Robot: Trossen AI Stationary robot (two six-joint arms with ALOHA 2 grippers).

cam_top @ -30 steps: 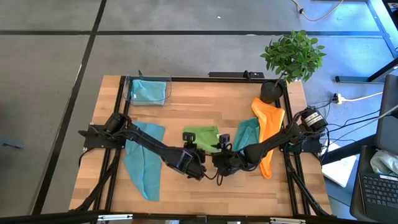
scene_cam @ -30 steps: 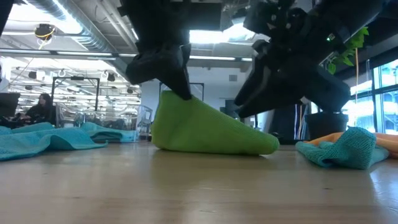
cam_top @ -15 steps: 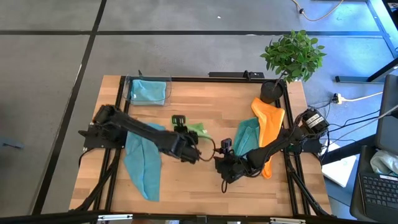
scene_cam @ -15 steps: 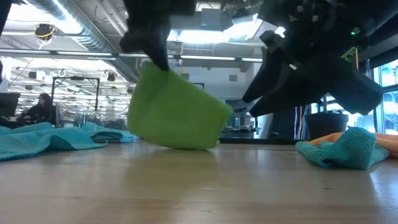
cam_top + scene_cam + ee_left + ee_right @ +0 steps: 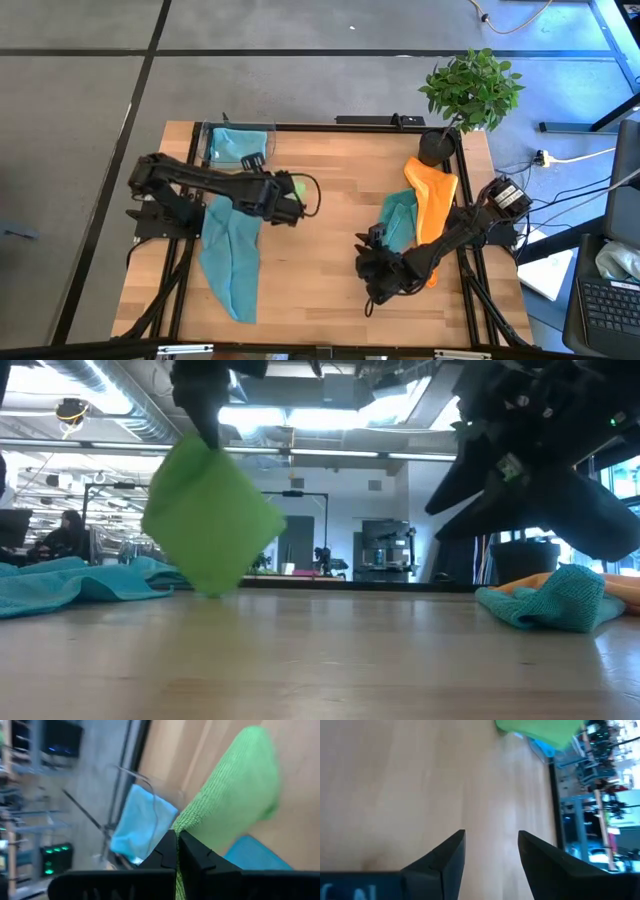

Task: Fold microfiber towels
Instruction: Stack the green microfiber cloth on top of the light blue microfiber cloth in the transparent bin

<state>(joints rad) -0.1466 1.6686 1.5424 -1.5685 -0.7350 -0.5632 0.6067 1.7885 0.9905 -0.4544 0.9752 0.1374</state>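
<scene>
From above, the folded lime green towel (image 5: 296, 187) is being held by the left gripper (image 5: 288, 197), pinched shut on it over the table's left half, close to the clear bin (image 5: 238, 146) holding a light blue towel (image 5: 234, 145); a long teal towel (image 5: 232, 255) is lying beneath the arm, while another teal towel (image 5: 397, 217) and the orange towel (image 5: 432, 197) are lying at the right beside the potted plant (image 5: 470, 92). The right gripper (image 5: 375, 275) is being kept over bare wood, fingers apart and empty. At table height, the lime green towel (image 5: 211, 517) is hanging by its top corner just above the wooden tabletop (image 5: 320, 660), so it is judged light, limp and fuzzy, best taken at a corner or edge; a large workshop with screens and a seated person is showing behind. Past the left wrist, the closed fingers (image 5: 172, 855) are clamping the green cloth (image 5: 230, 805). Past the right wrist, spread fingers (image 5: 445, 857) are framing only plank.
</scene>
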